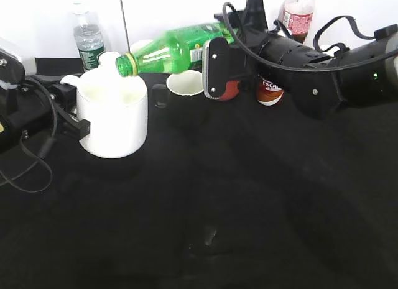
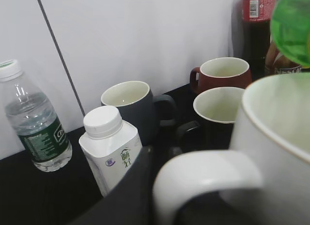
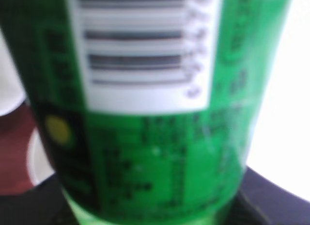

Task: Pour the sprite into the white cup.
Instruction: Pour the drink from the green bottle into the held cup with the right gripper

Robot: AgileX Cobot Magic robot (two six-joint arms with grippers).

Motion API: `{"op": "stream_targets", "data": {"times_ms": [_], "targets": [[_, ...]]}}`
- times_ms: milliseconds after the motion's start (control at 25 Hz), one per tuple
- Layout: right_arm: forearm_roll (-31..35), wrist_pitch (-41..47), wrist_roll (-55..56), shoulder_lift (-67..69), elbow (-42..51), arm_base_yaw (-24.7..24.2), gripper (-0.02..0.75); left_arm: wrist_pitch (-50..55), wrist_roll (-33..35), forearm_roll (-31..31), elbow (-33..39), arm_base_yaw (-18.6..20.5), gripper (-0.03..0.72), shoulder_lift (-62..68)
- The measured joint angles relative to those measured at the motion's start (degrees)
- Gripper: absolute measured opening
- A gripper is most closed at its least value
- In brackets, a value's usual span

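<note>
The right gripper (image 1: 214, 71), jaws pinching the sprite (image 1: 171, 51), holds it tipped with its mouth above the white cup (image 1: 113, 118), so pouring seems underway and steeper tilt comes next; left jaws grip the cup's handle.

4 mugs (image 2: 127, 97), 4 bottles (image 2: 36, 126), 1 milk carton (image 2: 110, 150).

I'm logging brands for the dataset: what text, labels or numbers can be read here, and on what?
"ESCA", partly hidden: red-and-white label of the small brown bottle behind the right arm.
Barcode with digits, blurred, unreadable: sprite label, right wrist view.
Small print on the water bottle label: too small.
Logo and characters on the white carton: not legible.
Red label on the cola bottle: unreadable.
</note>
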Motion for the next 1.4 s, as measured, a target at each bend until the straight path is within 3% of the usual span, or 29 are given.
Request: {"op": "stream_targets", "data": {"times_ms": [400, 1120, 1400], "targets": [[0.85, -5.74, -4.79, 0.0, -0.05, 0.0, 0.397, -1.33, 0.05, 0.0, 0.0, 0.0, 0.059, 0.0], [1.34, -7.57, -8.62, 0.0, -0.15, 0.0, 0.397, -2.42, 0.52, -0.21, 0.11, 0.0, 0.059, 0.04], [1.29, -7.47, 2.73, 0.43, -0.21, 0.0, 0.397, -6.03, 0.68, -2.3, 0.11, 0.0, 0.059, 0.04]]}}
